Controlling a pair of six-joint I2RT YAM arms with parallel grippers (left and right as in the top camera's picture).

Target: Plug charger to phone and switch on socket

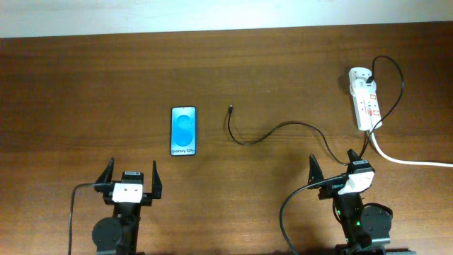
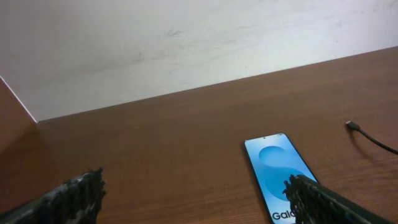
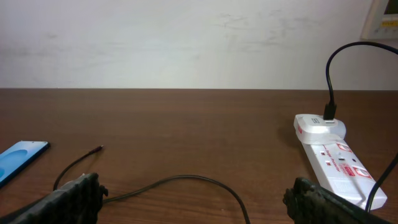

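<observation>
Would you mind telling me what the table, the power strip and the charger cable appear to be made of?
Table: probably wood or veneer, dark brown with visible grain. Power strip: likely hard plastic, smooth white moulded body. Charger cable: seemingly rubbery plastic sheath, matt black, lying in loose curves.

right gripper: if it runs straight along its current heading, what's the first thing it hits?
Probably the wall behind the table; the charger's slack loop lies on the table just ahead of the right gripper, below its open jaws. The socket sits right of that line. Height over the cable is unclear.
</observation>
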